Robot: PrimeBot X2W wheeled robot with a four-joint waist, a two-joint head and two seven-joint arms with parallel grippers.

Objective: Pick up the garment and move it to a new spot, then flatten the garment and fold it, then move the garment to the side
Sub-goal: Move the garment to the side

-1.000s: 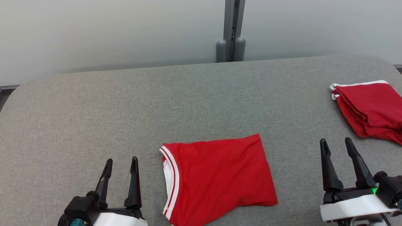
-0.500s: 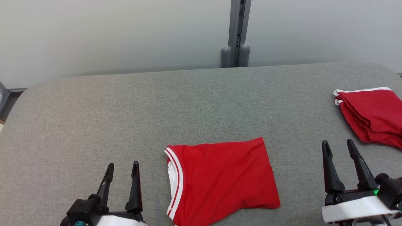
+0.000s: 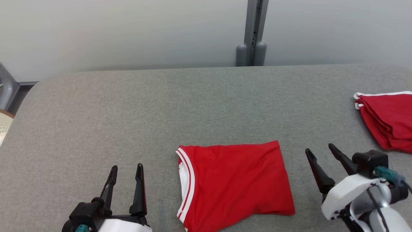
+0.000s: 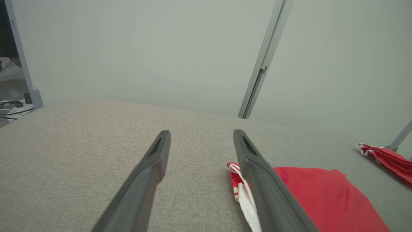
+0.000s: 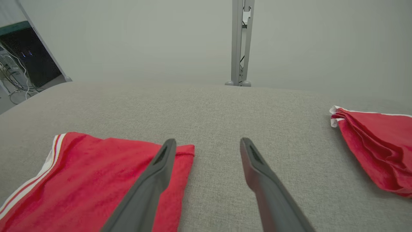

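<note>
A folded red garment (image 3: 235, 183) with white stripes along its left edge lies flat at the near middle of the grey table; it is also in the left wrist view (image 4: 325, 199) and the right wrist view (image 5: 87, 180). My left gripper (image 3: 126, 169) stands open to the left of it, apart from the cloth, nothing between its fingers (image 4: 199, 133). My right gripper (image 3: 320, 149) stands open just right of the garment's right edge, tilted leftward, empty (image 5: 207, 141).
A second folded red garment (image 3: 386, 122) lies at the table's right edge, also in the right wrist view (image 5: 376, 145). The grey padded table (image 3: 161, 106) has rounded far corners. A grey post (image 3: 254, 32) stands against the pale wall behind.
The camera has turned, shifting the whole scene rightward. My right gripper has swung left and tilted toward the garment's right edge. The left gripper has hardly moved. Both stay open.
</note>
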